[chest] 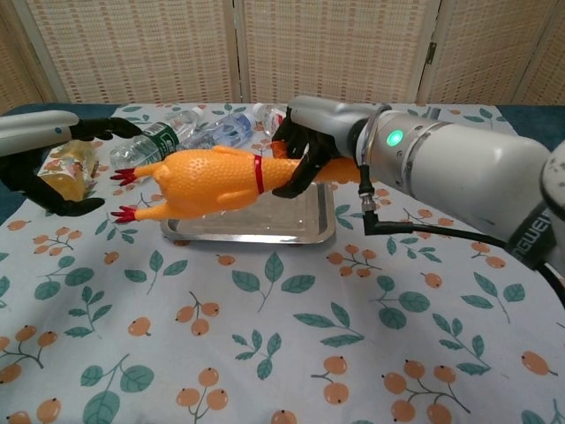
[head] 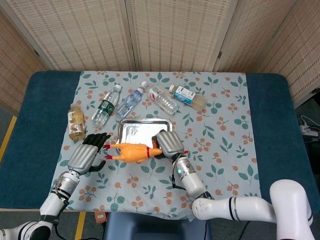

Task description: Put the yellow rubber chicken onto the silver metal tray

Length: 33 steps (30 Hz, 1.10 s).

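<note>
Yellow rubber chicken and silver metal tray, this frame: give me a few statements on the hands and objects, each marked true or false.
1. The right hand grips the yellow rubber chicken at its neck end. True.
2. The chicken lies flat on the silver metal tray. False: it is held above the tray's left part.
3. The left hand holds the chicken's red feet. False: it is open, fingers apart, just beside the feet.
4. Several plastic bottles lie beyond the tray. True.
5. The tray already holds a bottle. False: nothing rests in it.
</note>
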Tool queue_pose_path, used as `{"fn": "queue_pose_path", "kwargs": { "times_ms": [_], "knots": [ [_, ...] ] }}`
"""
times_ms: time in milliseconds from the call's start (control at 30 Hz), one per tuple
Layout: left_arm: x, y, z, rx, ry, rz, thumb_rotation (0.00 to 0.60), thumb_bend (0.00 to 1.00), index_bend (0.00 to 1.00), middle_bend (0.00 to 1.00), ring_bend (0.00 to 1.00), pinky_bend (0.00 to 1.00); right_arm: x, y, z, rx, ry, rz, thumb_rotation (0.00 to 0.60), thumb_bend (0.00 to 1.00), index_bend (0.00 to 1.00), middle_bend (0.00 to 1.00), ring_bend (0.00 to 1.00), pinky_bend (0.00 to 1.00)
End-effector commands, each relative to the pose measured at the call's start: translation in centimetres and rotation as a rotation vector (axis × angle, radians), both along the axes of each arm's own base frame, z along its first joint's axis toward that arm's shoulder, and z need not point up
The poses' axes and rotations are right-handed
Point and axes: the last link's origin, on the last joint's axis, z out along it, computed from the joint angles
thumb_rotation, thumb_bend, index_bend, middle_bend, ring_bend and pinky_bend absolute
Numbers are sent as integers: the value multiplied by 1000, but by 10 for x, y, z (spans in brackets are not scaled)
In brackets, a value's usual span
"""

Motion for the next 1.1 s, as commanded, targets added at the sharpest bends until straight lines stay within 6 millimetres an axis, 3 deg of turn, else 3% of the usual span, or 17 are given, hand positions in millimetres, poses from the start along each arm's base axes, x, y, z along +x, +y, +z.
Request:
{"fn": "queue_pose_path", "kwargs": {
  "times_ms": [33,233,500,1100],
  "knots": [
    [2,-1,1,-14,-2,4,600,378,0,0,0,16,2,-4,-4,-11,14,-9,600,324,952,611,842,1000],
    [9,-7,-1,-104,-86,56,600,354,0,0,0,16,12,-9,-15,-23,-1,-30,600,323,952,611,842,1000],
    [21,2,-6,-84,-140,44,600,326,0,0,0,0,29,-5,-29,-9,-22,-18,600,323,953,612,843,1000],
    [29,9,-18,-122,-113,65,600,326,0,0,0,0,49,-3,-39,-32,-49,1,600,324,955,612,842,1000]
  ]
}}
